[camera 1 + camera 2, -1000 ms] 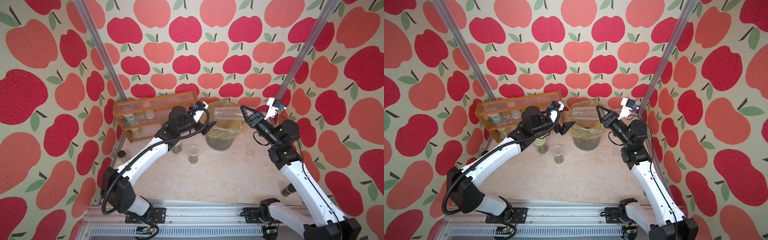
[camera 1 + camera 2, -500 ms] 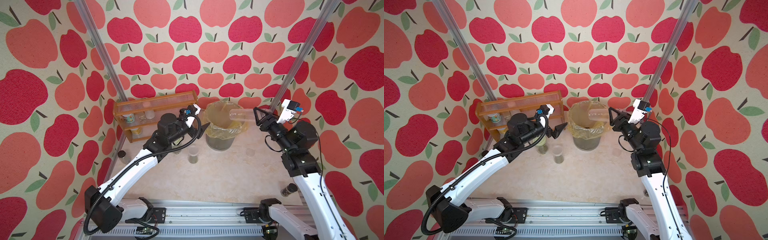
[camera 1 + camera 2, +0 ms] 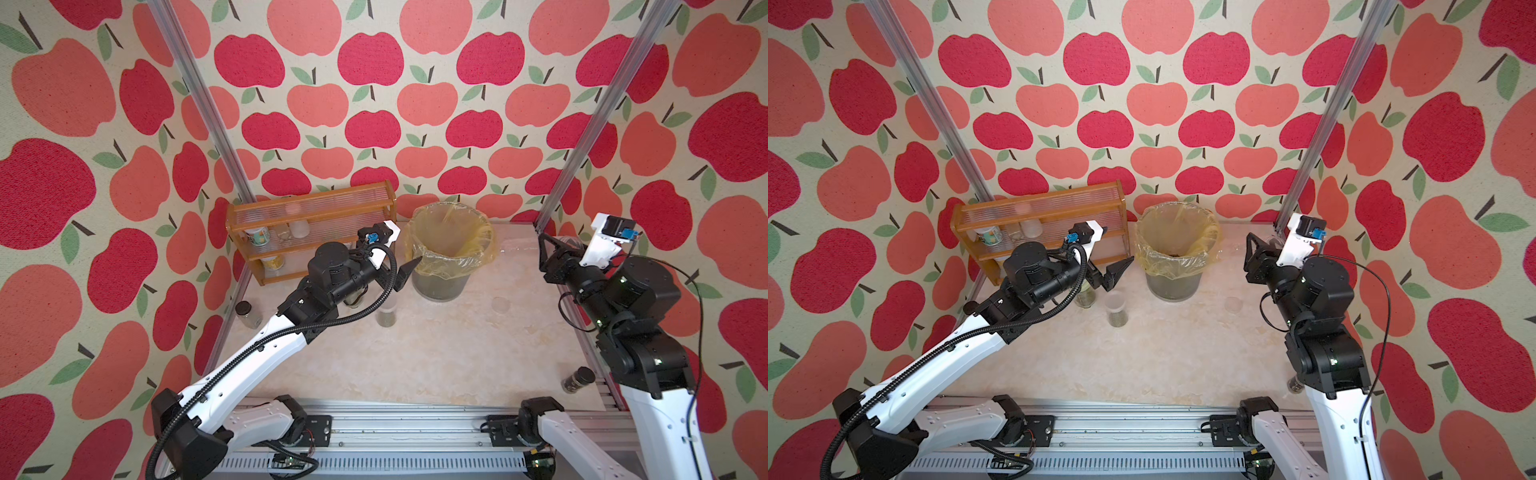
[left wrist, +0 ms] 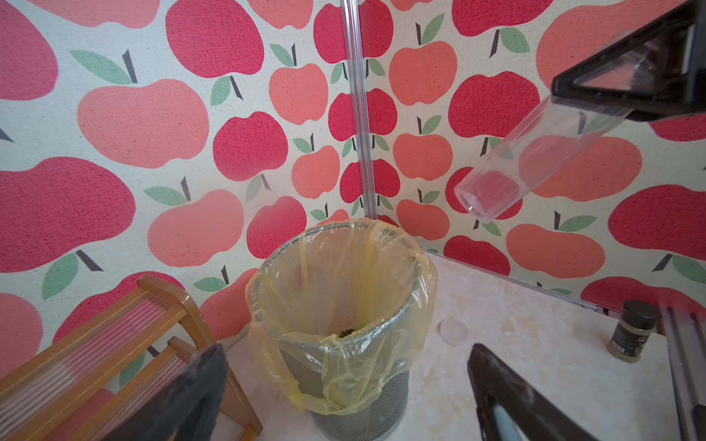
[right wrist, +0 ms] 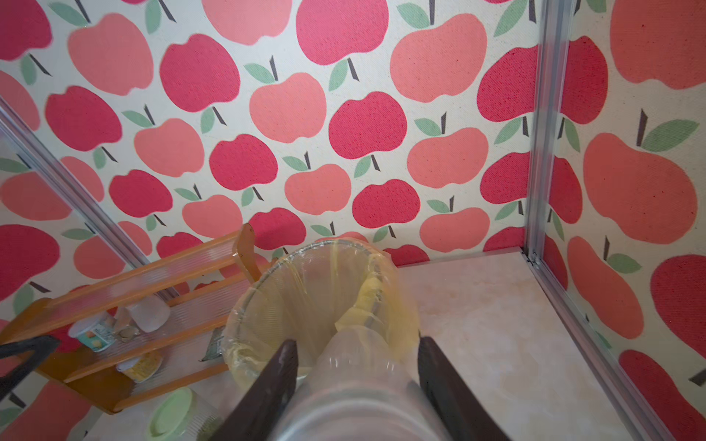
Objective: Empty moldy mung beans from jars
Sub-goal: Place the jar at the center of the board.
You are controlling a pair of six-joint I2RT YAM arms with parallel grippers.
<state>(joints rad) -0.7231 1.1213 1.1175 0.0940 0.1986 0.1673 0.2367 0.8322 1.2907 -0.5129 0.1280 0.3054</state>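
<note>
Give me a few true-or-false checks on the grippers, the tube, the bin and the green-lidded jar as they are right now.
1. The right gripper holds a clear tube. True.
2. The tube is full of beans. False: it looks empty; some beans lie at the bottom of the bin.
3. The left gripper is shut on a jar. False: it is open and holds nothing.
4. The bin has a yellow bag in it. True.
5. The green-lidded jar lies in the bin. False: it is outside the bin, by the wooden rack.
</note>
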